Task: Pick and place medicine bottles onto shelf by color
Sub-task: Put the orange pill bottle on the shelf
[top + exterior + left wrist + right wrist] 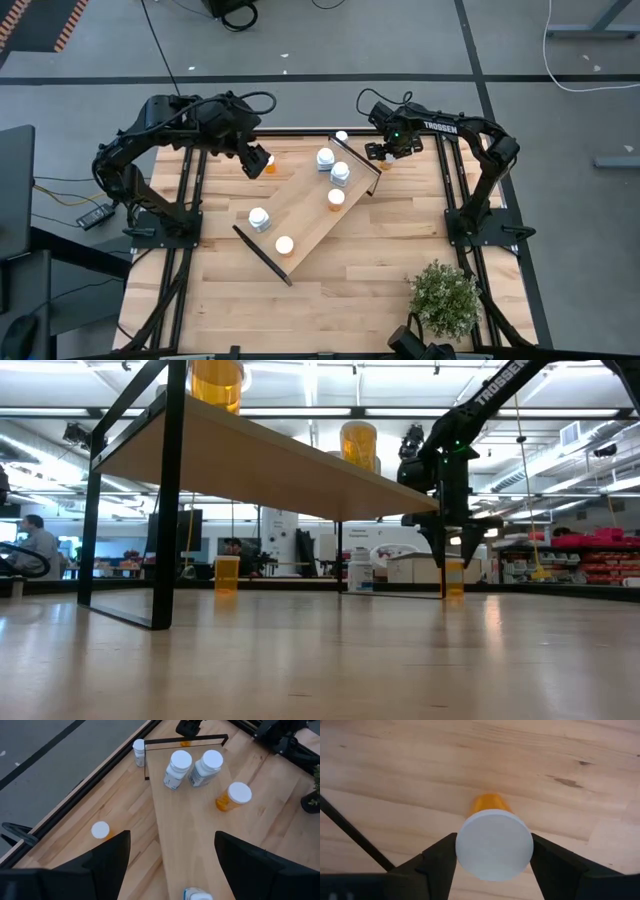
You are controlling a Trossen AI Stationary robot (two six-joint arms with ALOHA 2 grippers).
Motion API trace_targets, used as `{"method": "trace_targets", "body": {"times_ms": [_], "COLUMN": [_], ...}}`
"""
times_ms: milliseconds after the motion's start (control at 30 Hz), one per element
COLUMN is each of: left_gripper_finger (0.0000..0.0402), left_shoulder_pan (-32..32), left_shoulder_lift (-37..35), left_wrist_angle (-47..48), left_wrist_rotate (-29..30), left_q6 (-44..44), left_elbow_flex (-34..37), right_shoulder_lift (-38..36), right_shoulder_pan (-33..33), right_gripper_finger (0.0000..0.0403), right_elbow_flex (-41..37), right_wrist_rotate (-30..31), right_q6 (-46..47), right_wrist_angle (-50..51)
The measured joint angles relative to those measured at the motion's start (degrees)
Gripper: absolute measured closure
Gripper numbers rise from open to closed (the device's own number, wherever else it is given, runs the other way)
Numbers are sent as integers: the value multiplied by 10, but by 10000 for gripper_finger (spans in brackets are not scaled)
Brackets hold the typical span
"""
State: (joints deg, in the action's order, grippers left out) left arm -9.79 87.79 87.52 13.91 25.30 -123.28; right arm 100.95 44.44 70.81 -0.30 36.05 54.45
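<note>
Standing on the slatted tabletop just off the far end panel of the long light-wood shelf (312,208): small orange-bodied, white-capped medicine bottle (493,844), bracketed at the cap by the right gripper (493,851), fingers touching or nearly so. Recommended: finish squeezing squarely, lift straight, avoid the panel. Left gripper (172,852) spread, empty, near the far-left edge. Counted: five bottles shelved, three on the tabletop.
</note>
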Motion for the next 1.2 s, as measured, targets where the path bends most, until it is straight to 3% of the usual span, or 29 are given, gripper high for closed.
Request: {"method": "trace_targets", "body": {"times_ms": [667,933,1200], "left_gripper_finger": [109,109,109], "left_shoulder_pan": [8,8,7], "left_shoulder_lift": [0,0,0], "left_wrist_angle": [24,24,24], "left_wrist_rotate": [11,14,15], "left_q6": [-2,-4,-20], "left_elbow_flex": [0,0,0], "right_shoulder_lift": [-5,-55,-144], "right_shoulder_pan": [-31,-56,-57], "right_gripper_finger": [164,164,164], "right_elbow_flex": [0,0,0], "right_wrist_rotate": [-15,-15,34], "right_q6": [-35,-33,-33], "right_wrist_angle": [18,27,66]}}
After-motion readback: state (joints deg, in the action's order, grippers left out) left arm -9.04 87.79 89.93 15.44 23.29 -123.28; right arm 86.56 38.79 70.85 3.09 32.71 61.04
